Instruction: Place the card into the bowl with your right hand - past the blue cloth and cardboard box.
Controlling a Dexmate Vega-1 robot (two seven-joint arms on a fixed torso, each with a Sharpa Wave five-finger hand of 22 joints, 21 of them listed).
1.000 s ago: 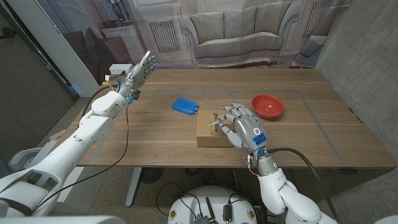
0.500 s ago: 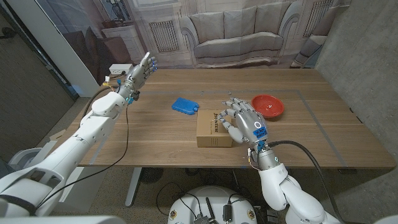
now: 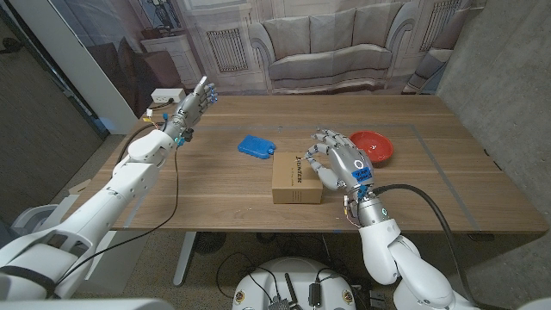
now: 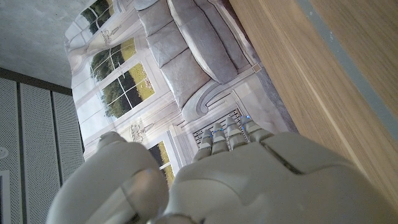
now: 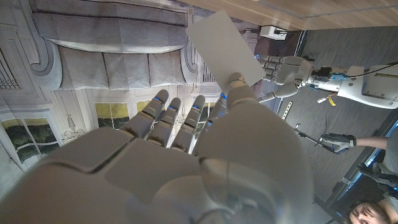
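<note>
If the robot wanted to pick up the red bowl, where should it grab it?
Probably by the rim. The red bowl sits upright with its open side up, and its wall is round and sloped, so a thumb inside and fingers outside would pinch the edge best. Come from above at its right side; the right hand, holding the card, covers its left.

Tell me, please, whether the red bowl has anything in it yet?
Empty: the round red bowl shows only its bare inside, and the right hand's fingers hold the white card.
</note>
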